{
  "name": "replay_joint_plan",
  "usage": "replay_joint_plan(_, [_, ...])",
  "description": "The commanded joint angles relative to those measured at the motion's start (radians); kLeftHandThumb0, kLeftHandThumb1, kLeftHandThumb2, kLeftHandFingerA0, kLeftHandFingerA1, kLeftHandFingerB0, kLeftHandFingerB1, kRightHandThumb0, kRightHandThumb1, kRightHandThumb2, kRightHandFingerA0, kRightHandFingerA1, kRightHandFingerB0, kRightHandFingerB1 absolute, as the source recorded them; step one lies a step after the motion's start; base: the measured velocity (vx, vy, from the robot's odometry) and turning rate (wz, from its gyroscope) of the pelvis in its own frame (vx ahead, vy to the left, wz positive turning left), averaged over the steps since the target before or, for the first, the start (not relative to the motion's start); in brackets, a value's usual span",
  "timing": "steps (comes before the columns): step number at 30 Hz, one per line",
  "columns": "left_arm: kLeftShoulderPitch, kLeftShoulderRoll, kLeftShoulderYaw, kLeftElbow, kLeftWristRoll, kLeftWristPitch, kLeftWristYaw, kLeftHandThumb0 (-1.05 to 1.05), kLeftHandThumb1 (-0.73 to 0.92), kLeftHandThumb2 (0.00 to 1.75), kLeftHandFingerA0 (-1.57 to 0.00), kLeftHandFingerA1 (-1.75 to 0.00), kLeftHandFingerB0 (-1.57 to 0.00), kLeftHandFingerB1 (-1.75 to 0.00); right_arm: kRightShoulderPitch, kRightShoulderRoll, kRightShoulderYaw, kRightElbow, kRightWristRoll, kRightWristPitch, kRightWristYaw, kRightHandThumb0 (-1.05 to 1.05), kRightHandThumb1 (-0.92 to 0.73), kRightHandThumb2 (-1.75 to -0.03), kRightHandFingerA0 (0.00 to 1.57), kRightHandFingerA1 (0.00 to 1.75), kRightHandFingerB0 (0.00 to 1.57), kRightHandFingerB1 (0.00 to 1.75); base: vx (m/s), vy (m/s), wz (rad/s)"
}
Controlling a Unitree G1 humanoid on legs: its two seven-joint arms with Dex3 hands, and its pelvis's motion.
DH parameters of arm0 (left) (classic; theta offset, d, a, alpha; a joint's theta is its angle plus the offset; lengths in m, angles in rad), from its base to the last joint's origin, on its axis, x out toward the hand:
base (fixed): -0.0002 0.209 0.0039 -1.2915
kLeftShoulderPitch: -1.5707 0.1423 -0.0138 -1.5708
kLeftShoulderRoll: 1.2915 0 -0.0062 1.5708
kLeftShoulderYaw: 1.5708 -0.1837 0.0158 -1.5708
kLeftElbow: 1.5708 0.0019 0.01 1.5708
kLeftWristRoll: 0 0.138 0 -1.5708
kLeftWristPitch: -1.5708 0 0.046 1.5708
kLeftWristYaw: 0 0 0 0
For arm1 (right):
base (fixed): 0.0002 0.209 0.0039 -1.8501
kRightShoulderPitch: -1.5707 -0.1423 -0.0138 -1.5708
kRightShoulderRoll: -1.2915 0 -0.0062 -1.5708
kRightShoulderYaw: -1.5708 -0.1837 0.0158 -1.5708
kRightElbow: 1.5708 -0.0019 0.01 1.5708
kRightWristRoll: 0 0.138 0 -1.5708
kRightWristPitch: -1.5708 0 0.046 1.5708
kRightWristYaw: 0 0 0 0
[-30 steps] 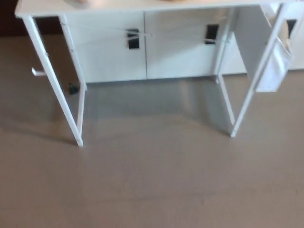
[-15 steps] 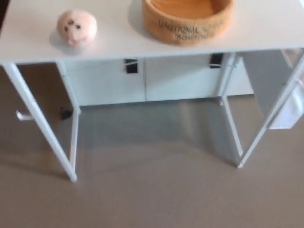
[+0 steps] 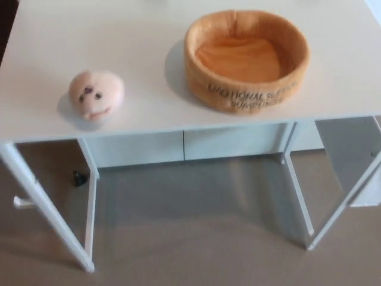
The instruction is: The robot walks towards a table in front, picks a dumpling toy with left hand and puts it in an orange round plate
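A pale pink dumpling toy (image 3: 96, 94) with a small face lies on the white table (image 3: 137, 53), near its front left edge. To its right stands the orange round plate (image 3: 246, 58), a soft high-walled bowl with dark lettering on its side; it holds nothing. Roughly a hand's width of bare tabletop separates the two. Neither of my hands nor any part of my arms shows in the head view.
White table legs (image 3: 89, 220) slant down to the grey floor (image 3: 196, 238) on both sides. Behind them is a white cabinet front (image 3: 232, 140). A small dark object (image 3: 78, 178) lies on the floor under the table's left side.
The whole picture has shifted: the camera now looks down onto the tabletop from closer, so the dumpling toy and the plate appear lower and larger. Nothing on the table has moved.
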Motion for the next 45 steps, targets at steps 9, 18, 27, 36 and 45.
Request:
replay_joint_plan(9, [0.007, 0.021, -0.022, -0.013, 0.035, -0.031, 0.019, -0.11, 0.52, 0.96, -0.45, -0.67, -0.17, -0.50, 0.007, -0.007, 0.000, 0.005, 0.000, -0.011, -0.005, -0.33, -0.73, -0.62, 0.54, 0.66, 0.36, 0.36, 0.18, -0.056, -0.10])
replay_joint_plan(18, [0.142, 0.019, -0.068, -0.286, 0.047, -0.149, -0.009, -0.16, 0.51, 0.95, -0.46, -0.67, -0.19, -0.51, 0.012, -0.011, -0.012, 0.005, 0.011, -0.008, -0.002, -0.35, -0.73, -0.61, 0.53, 0.66, 0.39, 0.36, 0.16, 0.146, -0.02])
replay_joint_plan(27, [0.693, 0.060, -0.041, -1.262, 0.002, -0.132, -0.080, -0.10, 0.65, 0.59, -0.55, -0.63, -0.33, -0.40, 0.029, -0.015, -0.016, -0.006, 0.012, -0.024, 0.003, -0.34, -0.73, -0.62, 0.55, 0.64, 0.37, 0.36, 0.07, -0.005, 0.03])
replay_joint_plan(36, [0.838, 0.045, 0.303, -1.963, -0.179, -0.258, -0.092, -0.12, 0.58, 0.56, -0.49, -0.55, -0.38, -0.43, 0.012, -0.019, 0.000, 0.001, -0.010, -0.025, -0.032, -0.31, -0.74, -0.62, 0.55, 0.67, 0.36, 0.37, 0.03, -0.133, -0.01])
replay_joint_plan(45, [0.346, 0.284, 0.656, -2.100, -0.412, -0.060, 0.061, -0.24, 0.54, 0.56, -0.34, -0.68, -0.30, -0.51, 0.015, -0.008, -0.003, -0.002, -0.004, -0.024, -0.032, -0.38, -0.59, -0.86, 0.53, 0.70, 0.29, 0.48, 0.01, 0.132, 0.03])
